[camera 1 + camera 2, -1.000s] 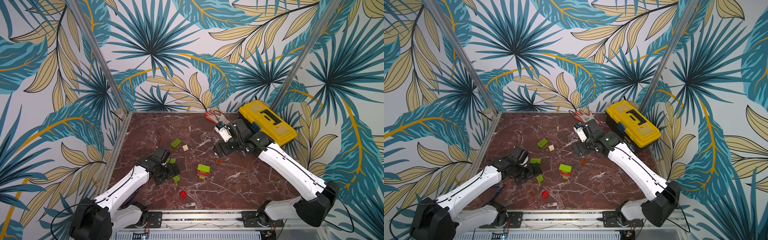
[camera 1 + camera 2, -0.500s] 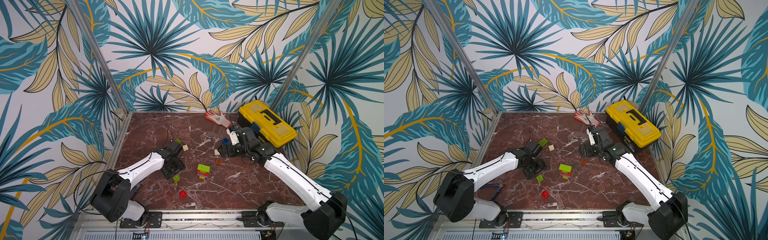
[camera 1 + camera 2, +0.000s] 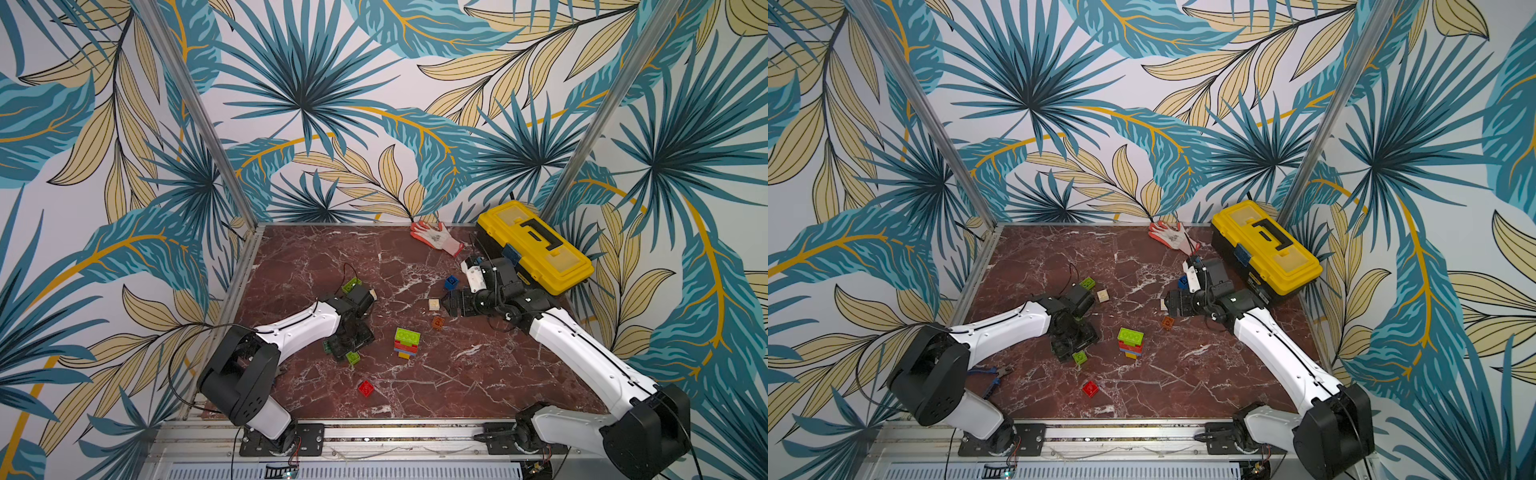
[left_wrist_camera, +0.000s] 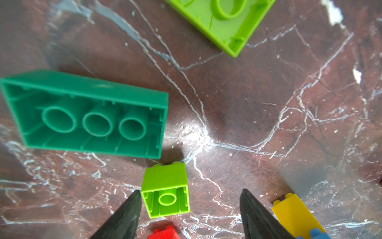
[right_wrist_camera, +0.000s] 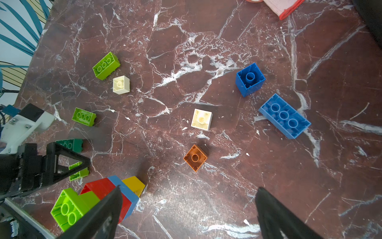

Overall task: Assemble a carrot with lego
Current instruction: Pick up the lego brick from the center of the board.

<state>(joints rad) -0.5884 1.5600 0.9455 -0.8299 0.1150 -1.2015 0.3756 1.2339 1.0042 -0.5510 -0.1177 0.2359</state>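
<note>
Yellow toolbox (image 3: 536,245) sits shut in the back corner, so can't tell what's inside. The lego bricks (image 5: 201,119) lie loose on the marble table (image 3: 478,374), plus a lime-red-blue-yellow stack (image 3: 406,343) mid-table. The left gripper (image 4: 190,190) has fingers apart around a small lime brick (image 4: 165,192), not clamped, and the right gripper (image 5: 189,187) is spread wide over bare marble.

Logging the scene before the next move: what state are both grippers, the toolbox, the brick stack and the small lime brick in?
small lime brick: upside down, hollow underside showing.
left gripper: open, astride the small lime brick, not clamped.
right gripper: open, empty.
brick stack: upright, lime brick on top.
yellow toolbox: lid shut.
</note>
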